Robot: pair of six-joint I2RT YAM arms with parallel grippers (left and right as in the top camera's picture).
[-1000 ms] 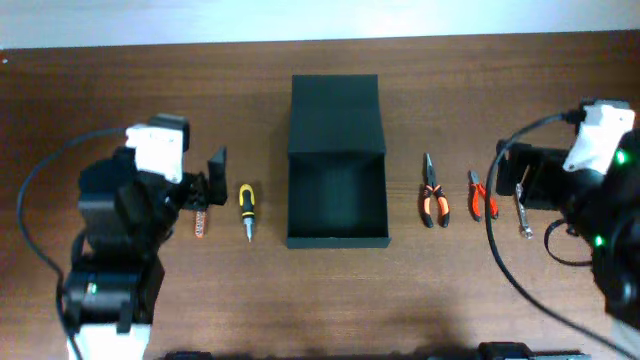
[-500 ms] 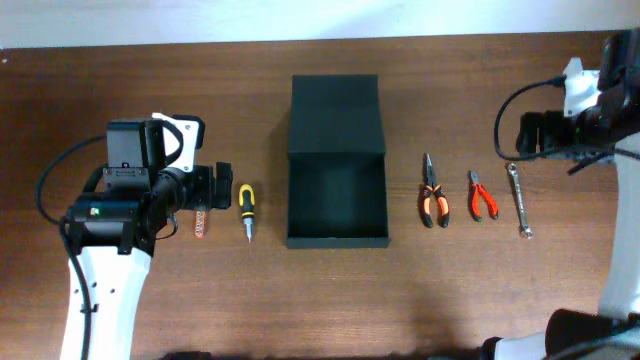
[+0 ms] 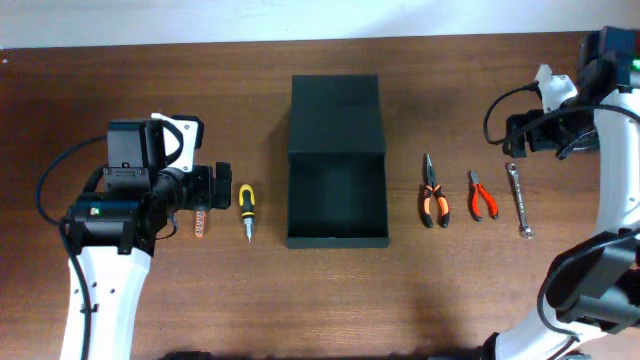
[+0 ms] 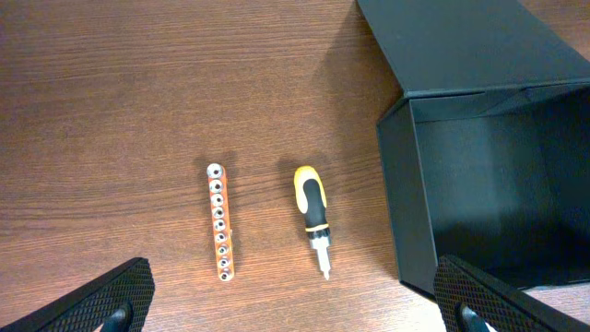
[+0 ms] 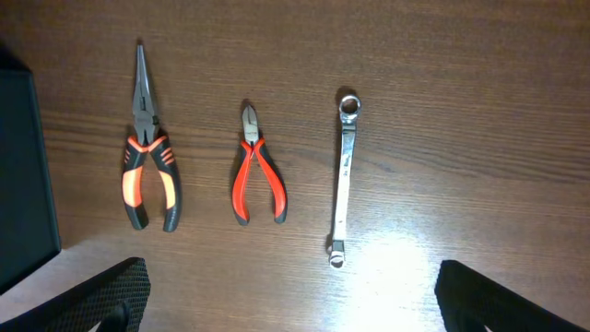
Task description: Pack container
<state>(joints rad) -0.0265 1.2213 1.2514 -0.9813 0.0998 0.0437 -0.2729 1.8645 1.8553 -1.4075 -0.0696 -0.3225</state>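
Dark wood-grain table (image 3: 450,300) meets a pale wall (image 3: 300,20) behind.

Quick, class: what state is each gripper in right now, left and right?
Left gripper: open, holding nothing.
Right gripper: open, holding nothing.
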